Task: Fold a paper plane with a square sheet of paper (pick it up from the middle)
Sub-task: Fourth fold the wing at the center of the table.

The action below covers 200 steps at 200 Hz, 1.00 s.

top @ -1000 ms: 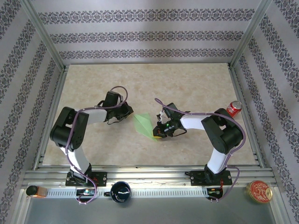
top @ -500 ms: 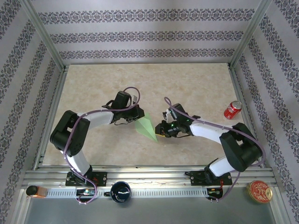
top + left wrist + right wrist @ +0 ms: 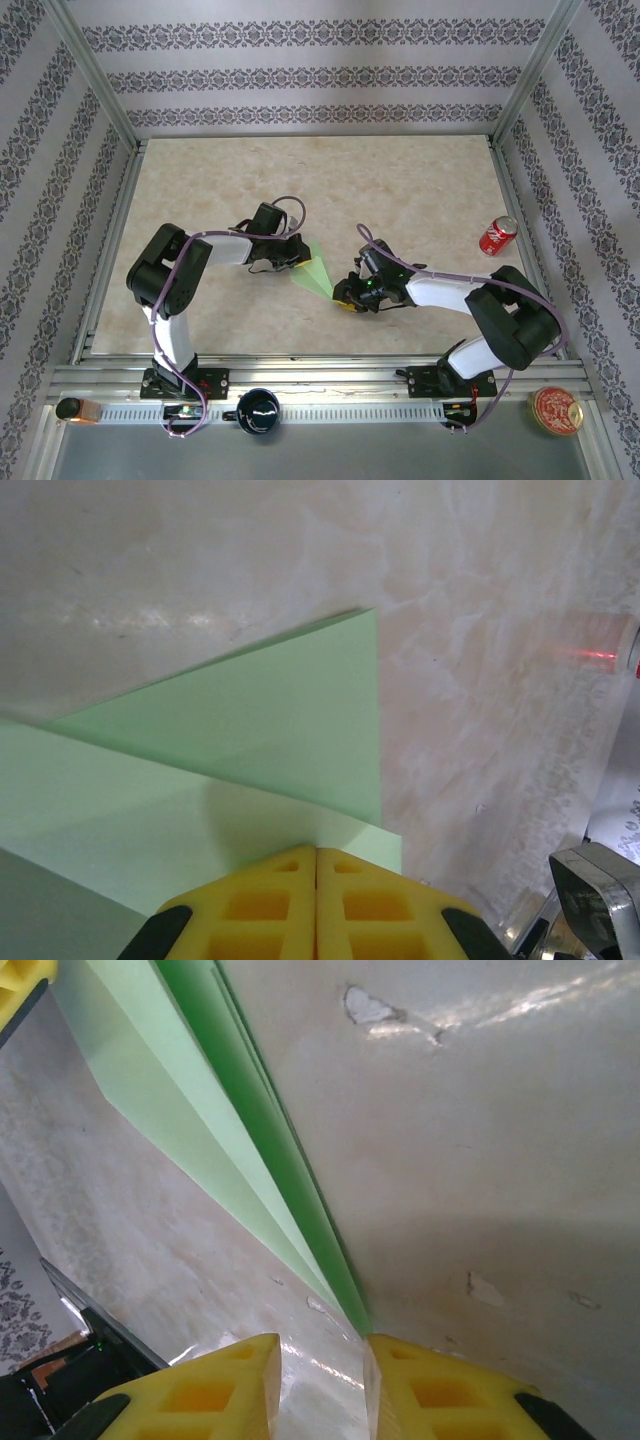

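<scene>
The paper [image 3: 313, 272], folded to a slim light-green pointed shape, sits a little toward 6 o'clock from the middle of the table [image 3: 400, 190], its long axis running from 10 o'clock to 4 o'clock. Its broad end is at 10 o'clock and its sharp tip at 4 o'clock. The left gripper [image 3: 293, 257] is at the broad end. In the left wrist view its yellow fingers [image 3: 270, 905] are pressed tight together with no gap, over the top of the paper. Flat green layers spread out past the fingers toward 12 o'clock, one layer ending in a straight edge on the 3 o'clock side. The right gripper [image 3: 346, 298] is at the tip end, low over the table. In the right wrist view its fingers [image 3: 210, 1380] stand slightly apart, and the paper's stacked edges narrow to a point that ends just at the mouth of the gap without being pinched. A red can [image 3: 497, 235] stands near the table's edge at 3 o'clock, well apart from both arms. A dark cup [image 3: 258, 410] sits on the front rail at 6 o'clock, and a round tin [image 3: 555, 410] lies at 5 o'clock.
</scene>
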Each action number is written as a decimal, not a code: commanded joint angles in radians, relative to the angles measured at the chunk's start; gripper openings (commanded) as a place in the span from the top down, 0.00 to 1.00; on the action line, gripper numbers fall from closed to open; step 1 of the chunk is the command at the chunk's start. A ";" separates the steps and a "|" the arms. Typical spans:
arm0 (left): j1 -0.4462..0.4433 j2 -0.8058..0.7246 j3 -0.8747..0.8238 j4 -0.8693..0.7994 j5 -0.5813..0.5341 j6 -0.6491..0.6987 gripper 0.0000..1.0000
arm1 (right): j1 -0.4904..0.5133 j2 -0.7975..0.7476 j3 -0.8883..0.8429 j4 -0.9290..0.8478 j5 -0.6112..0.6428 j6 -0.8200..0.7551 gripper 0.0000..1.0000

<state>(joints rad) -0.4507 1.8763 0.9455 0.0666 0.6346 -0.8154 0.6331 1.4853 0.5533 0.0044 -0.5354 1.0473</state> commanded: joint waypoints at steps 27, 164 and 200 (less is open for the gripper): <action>-0.006 0.025 0.013 -0.039 -0.034 0.026 0.93 | 0.008 0.009 -0.030 0.008 0.046 0.044 0.70; 0.017 0.051 0.009 -0.038 -0.014 -0.001 0.94 | 0.012 0.052 0.017 0.106 -0.008 0.046 0.75; 0.017 0.053 0.010 -0.031 -0.013 -0.008 0.93 | 0.012 0.047 0.016 0.111 -0.007 0.050 0.76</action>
<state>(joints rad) -0.4435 1.8984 0.9539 0.0605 0.6346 -0.8154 0.6308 1.5074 0.5411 0.0193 -0.5316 1.0969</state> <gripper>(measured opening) 0.067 0.250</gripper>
